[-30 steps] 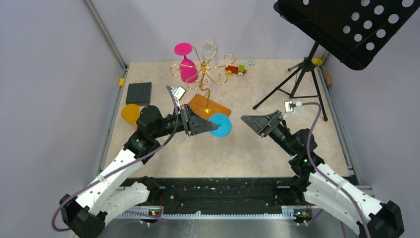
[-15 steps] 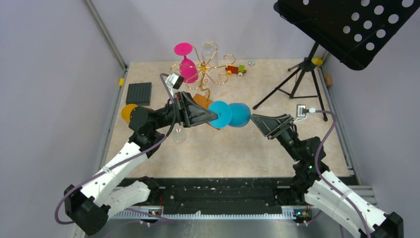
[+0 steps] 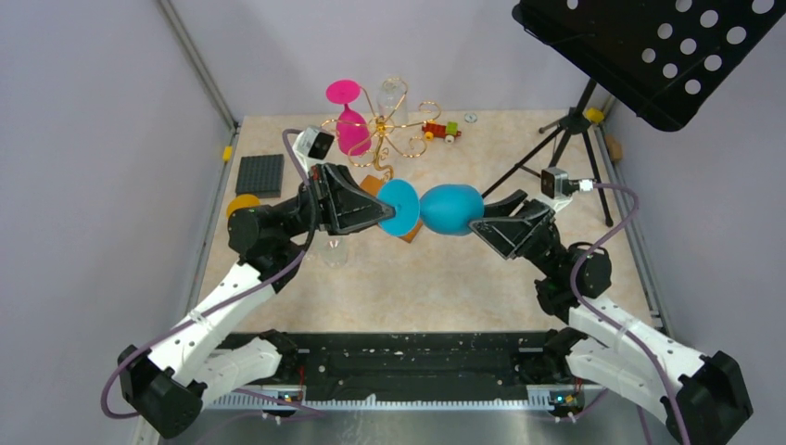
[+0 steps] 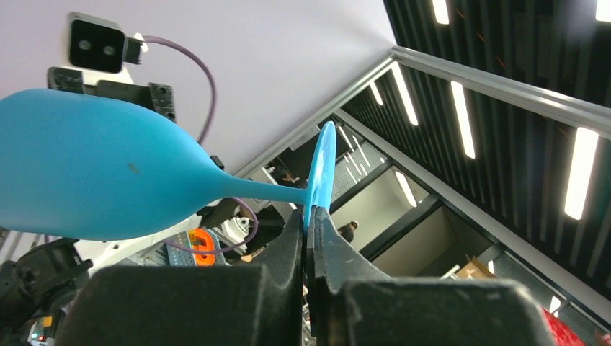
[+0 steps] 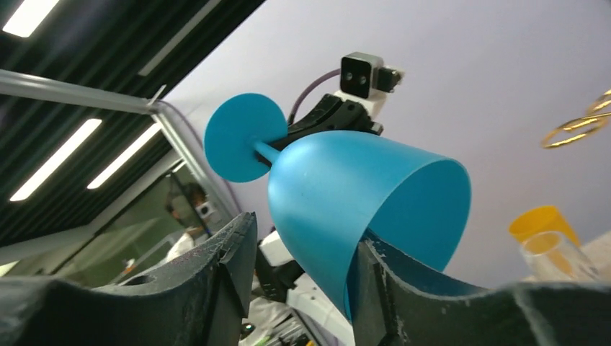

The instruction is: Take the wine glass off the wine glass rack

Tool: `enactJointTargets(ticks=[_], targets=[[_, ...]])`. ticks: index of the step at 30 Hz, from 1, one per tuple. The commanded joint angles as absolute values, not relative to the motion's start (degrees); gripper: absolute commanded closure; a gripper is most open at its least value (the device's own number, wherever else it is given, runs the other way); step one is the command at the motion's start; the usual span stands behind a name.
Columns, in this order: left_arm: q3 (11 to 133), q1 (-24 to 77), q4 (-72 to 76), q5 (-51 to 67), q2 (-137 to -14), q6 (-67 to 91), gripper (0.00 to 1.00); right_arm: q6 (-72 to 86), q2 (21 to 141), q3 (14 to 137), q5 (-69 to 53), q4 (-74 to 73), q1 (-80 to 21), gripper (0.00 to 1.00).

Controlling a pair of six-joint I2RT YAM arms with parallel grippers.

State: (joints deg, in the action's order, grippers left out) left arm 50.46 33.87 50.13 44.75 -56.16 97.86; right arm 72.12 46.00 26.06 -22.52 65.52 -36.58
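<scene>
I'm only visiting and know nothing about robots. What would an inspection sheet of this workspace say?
Surface: beige speckled tabletop.
Job's things: blue wine glass off the rack, held sideways; gold wire wine glass rack carries a pink wine glass and a clear glass.
Clutter: black square mat, yellow cup, clear cup, toy train.
Grippers: left gripper, jaws shut on the blue foot; right gripper, jaws open astride the bowl's wall.
Cables: purple cable at each wrist, clear of the glass.
Surroundings: black perforated music stand on tripod.

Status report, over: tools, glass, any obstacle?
Left tool shut on blue glass foot. Right tool open around its bowl. It hangs sideways between arms, off the rack. Rack behind, not in the way.
</scene>
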Motion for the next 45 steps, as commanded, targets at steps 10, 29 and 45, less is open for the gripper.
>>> enactJointTargets(ticks=[10, 29, 45], targets=[[53.20, 33.97, 53.20, 41.00, -54.78, 95.95, 0.85, 80.84, 53.71, 31.26, -30.93, 90.37, -36.56, 1.00], [72.15, 33.89, -27.44, 5.41, -42.52, 24.68, 0.18, 46.70, 38.73, 47.23, -29.55, 19.92, -36.61, 1.00], [71.87, 33.91, -39.64, -24.59, -43.13, 17.05, 0.18, 27.49, 51.64, 63.90, -19.06, -21.10, -40.30, 1.00]])
